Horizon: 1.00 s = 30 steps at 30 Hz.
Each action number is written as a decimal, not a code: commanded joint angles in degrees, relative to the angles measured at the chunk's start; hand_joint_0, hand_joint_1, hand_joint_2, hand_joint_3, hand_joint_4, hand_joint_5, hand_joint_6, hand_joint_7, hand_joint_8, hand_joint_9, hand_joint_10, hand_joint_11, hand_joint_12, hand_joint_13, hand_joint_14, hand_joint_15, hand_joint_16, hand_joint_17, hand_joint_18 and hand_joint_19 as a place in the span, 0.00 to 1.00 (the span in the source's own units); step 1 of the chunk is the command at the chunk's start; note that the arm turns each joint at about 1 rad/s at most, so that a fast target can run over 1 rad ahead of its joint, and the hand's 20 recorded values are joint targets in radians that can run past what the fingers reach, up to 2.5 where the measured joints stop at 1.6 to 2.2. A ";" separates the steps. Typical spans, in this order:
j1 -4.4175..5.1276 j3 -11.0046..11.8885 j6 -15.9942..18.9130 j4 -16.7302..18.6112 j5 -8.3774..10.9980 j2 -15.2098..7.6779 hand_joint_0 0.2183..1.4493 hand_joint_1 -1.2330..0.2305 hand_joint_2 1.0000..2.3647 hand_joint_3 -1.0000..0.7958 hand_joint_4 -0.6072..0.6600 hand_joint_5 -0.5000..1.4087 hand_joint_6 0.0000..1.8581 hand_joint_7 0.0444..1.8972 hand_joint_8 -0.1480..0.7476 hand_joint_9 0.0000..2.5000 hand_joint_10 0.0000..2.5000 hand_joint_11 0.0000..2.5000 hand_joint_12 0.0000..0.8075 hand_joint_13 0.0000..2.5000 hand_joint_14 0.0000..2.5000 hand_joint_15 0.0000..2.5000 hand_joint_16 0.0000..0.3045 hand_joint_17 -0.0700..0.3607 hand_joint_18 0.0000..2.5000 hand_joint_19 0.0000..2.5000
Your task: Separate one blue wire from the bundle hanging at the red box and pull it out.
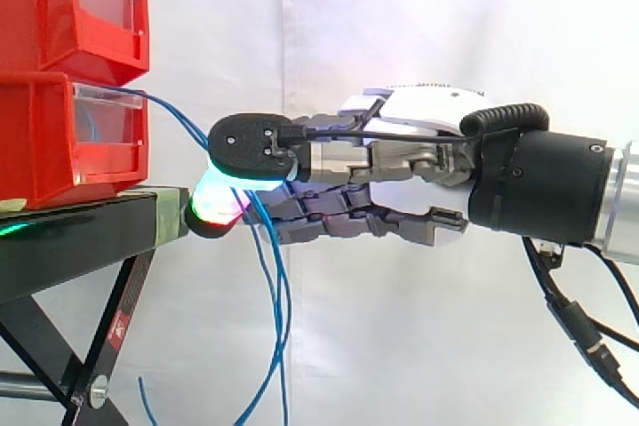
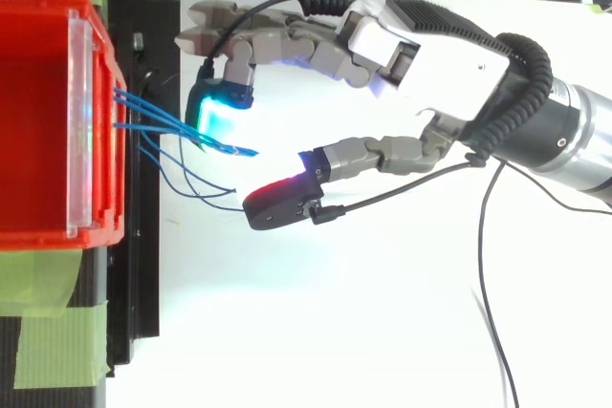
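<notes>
Blue wires (image 1: 176,119) leave the clear front of the lower red bin (image 1: 40,152), which sits at the front edge of the black stand (image 1: 80,236) with a second red bin (image 1: 60,7) stacked on it. In the side view the wires run out and down from the bin front, pass the hand's glowing pad just off the stand's edge, and hang in loose strands below the level of the stand's top. In the top view several strands fan out from the bin front across the stand's edge. The upper strands reach the cyan pad, and the lower ones loop towards the thumb (image 2: 282,203).

The hand (image 2: 430,64) comes in from the right, with its palm well clear of the stand. Its fingers (image 2: 218,117) reach towards the bin front, slightly bent. One pad glows cyan from above and green and red from the side, and lies against the upper strands. The thumb, glowing red on its inner face, stands apart from that pad, so an open gap shows between them and nothing is pinched. The other fingers stretch towards the stand's edge.

Green tape (image 2: 43,332) marks the stand near the bin's corner, and a white curtain (image 1: 399,27) hangs behind.
</notes>
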 commanded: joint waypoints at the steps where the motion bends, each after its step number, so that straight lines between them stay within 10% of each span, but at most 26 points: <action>1: -0.07 0.00 0.00 -0.11 -0.08 0.00 0.30 0.43 0.00 0.29 0.68 0.20 0.30 0.66 0.48 0.14 0.00 0.04 0.41 0.10 0.00 0.06 0.17 0.43 0.06 0.12; 30: -0.42 1.76 2.28 -2.93 -0.26 0.00 0.34 0.41 0.01 0.35 0.67 0.18 0.37 0.59 0.49 0.17 0.00 0.06 0.41 0.13 0.00 0.07 0.17 0.43 0.09 0.13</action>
